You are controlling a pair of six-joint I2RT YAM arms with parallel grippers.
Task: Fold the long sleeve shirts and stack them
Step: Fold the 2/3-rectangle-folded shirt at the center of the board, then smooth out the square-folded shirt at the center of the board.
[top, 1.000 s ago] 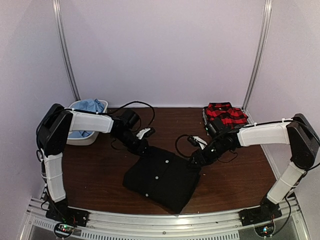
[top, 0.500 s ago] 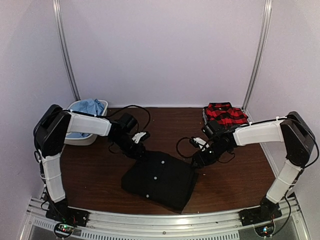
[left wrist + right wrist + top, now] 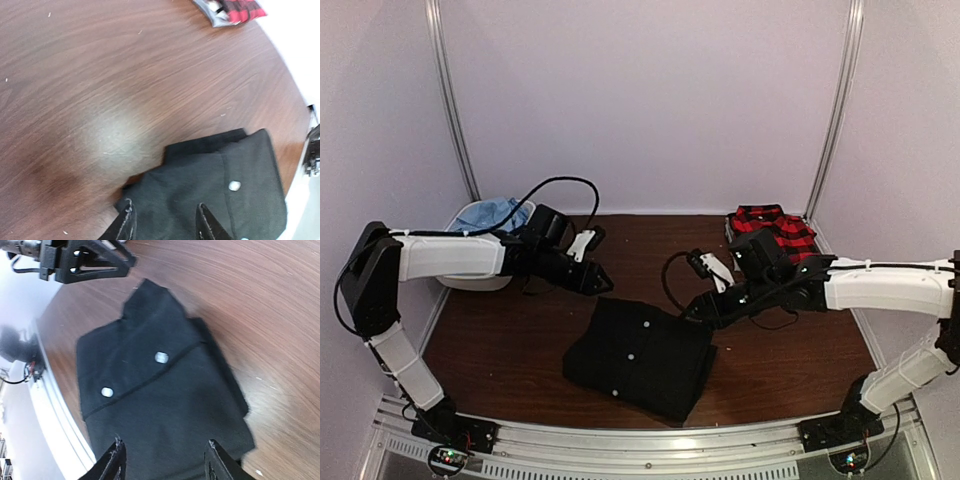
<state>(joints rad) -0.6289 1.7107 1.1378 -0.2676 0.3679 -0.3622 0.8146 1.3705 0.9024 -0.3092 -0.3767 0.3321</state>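
- The black shirt [image 3: 638,355] lies folded into a rough square on the worktop [image 3: 510,340]. It sits near the front edge, midway between the two arms and turned a little askew. Small white buttons [image 3: 161,357] run in a line across its top face.
- Just past the shirt's far left corner hang the left jaws, partly open with nothing between them. In the left wrist view the cloth's edge lies below the fingertips [image 3: 127,220]; whether they touch it cannot be told.
- The right jaws stand wide apart over the shirt's far right corner. They are empty, and the cloth lies flat beneath them.
- At the far left, the light blue shirt [image 3: 498,212] is bunched in a white basin [image 3: 458,218] behind the left arm [image 3: 450,258].
- At the far right corner lies the red-and-black plaid shirt [image 3: 772,228], folded and well apart from the black one.
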